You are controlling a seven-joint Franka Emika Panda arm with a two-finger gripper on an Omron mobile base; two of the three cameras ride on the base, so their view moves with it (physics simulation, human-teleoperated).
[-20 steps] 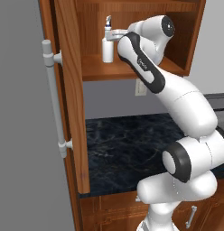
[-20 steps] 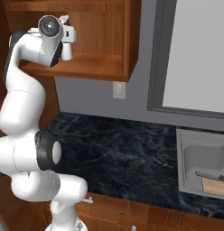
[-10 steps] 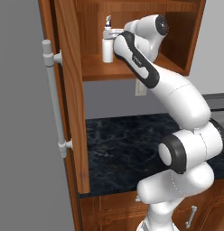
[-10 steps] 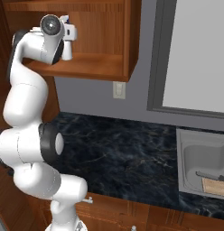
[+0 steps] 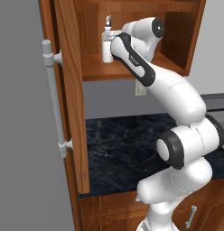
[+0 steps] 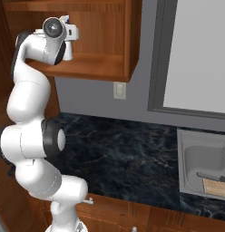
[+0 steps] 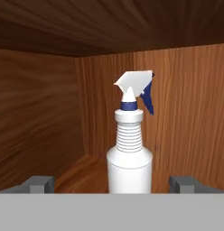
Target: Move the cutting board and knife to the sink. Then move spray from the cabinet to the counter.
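hand view, nearest first: the jaws (image 7: 111, 185) stand spread wide, one dark tip at 8 o'clock and the other at 4 o'clock of the frame, pinching nothing. the spray (image 7: 130, 144) stands upright between them, just beyond the tips, with a gap on each side of its white body. its white trigger head sits at the top with a blue lever pointing toward 4 o'clock. behind it lie the shelf and back wall of the cabinet (image 7: 41, 117), a corner seam running down at 10 o'clock.

left base view: the arm reaches up into the open cabinet (image 5: 177, 40), and the spray (image 5: 107, 43) stands on the shelf at 12 o'clock of the frame, just ahead of the hand. the cabinet door (image 5: 71, 90) hangs open at 9 o'clock with its silver bar handle (image 5: 53, 99). the black surface (image 5: 118, 144) lies below.

right base view: the surface (image 6: 114, 154) runs toward 3 o'clock to the sink (image 6: 200, 158). at 4 o'clock the cutting board (image 6: 216, 186) lies in the basin, cut by the frame edge; a dark thin shape above it is probably the knife (image 6: 212, 176), too small to confirm. a wall outlet (image 6: 119, 90) sits under the cabinet.
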